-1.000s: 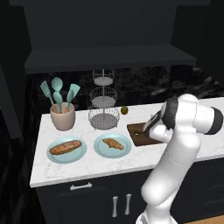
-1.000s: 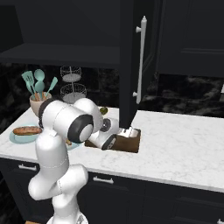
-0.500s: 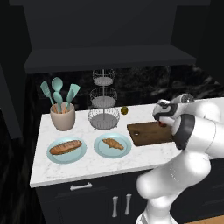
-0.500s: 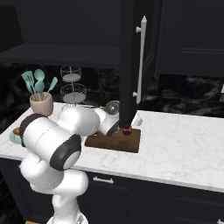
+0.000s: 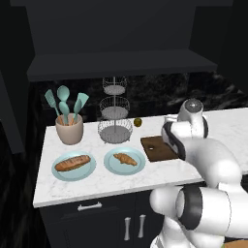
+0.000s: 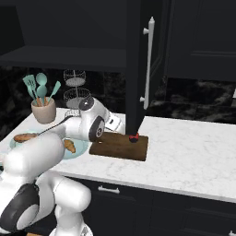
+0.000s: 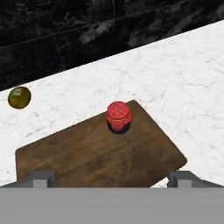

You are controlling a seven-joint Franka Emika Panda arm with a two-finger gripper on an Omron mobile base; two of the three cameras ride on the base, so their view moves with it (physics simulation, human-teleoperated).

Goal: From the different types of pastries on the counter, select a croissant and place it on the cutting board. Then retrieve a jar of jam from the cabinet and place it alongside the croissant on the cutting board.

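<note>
The red jar of jam (image 7: 119,116) stands upright on the dark wooden cutting board (image 7: 87,153), near its far corner. My gripper (image 7: 113,178) is open and hangs back from the jar with nothing between its fingertips (image 7: 41,177). From the right, the gripper (image 6: 114,124) sits over the board's left end (image 6: 120,147), and the jar (image 6: 133,137) peeks out under the open cabinet door (image 6: 138,64). The croissant (image 5: 125,159) lies on a teal plate (image 5: 138,167) left of the cutting board (image 5: 154,149). The longer loaf (image 5: 72,162) lies on another teal plate.
A small green fruit (image 7: 19,97) lies on the white counter (image 5: 97,186) behind the board. A wire tiered stand (image 5: 115,118) and a pot of teal utensils (image 5: 69,127) stand at the back. The open door hangs low over the board's right end.
The arm has folded back from the board and its elbow has swung toward the cameras. The jar stays on the board, apart from the open fingers.
</note>
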